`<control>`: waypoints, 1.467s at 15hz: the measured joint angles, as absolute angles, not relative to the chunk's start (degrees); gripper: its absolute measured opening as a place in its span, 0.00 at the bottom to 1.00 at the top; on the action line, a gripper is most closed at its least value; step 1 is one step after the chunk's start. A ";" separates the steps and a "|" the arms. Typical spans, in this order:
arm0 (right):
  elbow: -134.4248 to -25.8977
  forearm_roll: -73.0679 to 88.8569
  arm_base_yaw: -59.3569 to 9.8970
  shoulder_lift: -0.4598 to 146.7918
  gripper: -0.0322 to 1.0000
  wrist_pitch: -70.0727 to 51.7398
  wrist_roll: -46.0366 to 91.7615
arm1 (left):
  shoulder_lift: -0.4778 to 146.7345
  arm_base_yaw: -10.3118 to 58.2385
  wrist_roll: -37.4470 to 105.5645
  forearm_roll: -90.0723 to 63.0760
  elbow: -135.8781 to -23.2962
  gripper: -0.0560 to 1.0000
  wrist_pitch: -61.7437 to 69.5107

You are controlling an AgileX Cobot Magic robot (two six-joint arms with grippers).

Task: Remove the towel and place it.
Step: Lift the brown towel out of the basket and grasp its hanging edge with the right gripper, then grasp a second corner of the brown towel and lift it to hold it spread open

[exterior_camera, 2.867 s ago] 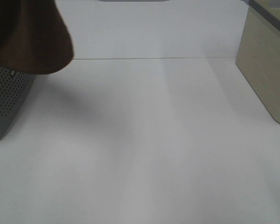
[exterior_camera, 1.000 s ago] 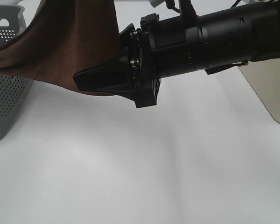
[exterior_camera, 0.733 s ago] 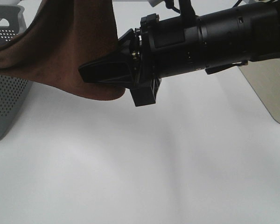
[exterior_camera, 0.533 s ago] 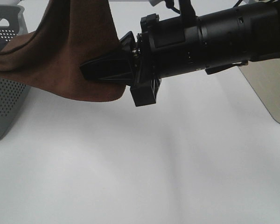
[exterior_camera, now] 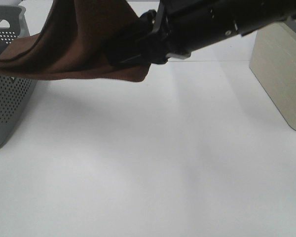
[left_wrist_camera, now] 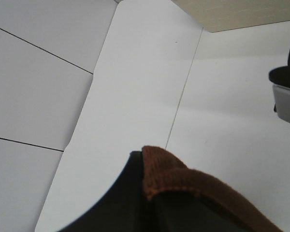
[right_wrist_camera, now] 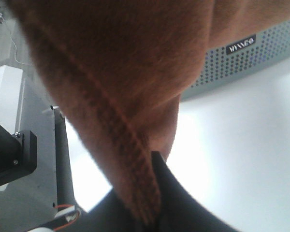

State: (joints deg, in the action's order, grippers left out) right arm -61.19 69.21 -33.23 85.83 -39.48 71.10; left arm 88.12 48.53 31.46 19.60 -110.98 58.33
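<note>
1. Bare white tabletop (exterior_camera: 163,168) up front, spreading out from the foot of the grey perforated basket (exterior_camera: 5,94).
2. The basket stands on that table, and the right wrist view catches a small dark label on its wall.
3. Here's the right gripper (exterior_camera: 119,53), reaching in level with the basket's rim and just to one side of it. Its jaws are pressed together, pinching the towel's lower edge.
4. The dark reddish-brown towel (exterior_camera: 84,44) is up in the air, clear of the table. It sags across the basket's upper wall and runs out sideways to that pinch.
5. From the left wrist, the left gripper (left_wrist_camera: 147,186) is clamped tight on a stitched hem of the towel.
6. Well away across the table from the basket, a beige box (exterior_camera: 281,74) stands.
</note>
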 joint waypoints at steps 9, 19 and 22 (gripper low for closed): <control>-102.85 4.30 -33.23 86.69 0.04 -64.86 9.85 | 88.12 48.41 30.37 29.11 -110.98 0.05 52.08; -125.42 -19.19 -33.23 97.63 0.04 -56.61 9.57 | 91.10 38.73 28.88 35.29 -110.98 0.05 36.21; -125.54 -21.54 -33.23 100.10 0.04 -44.46 6.70 | 94.37 33.80 28.88 34.55 -110.98 0.05 25.73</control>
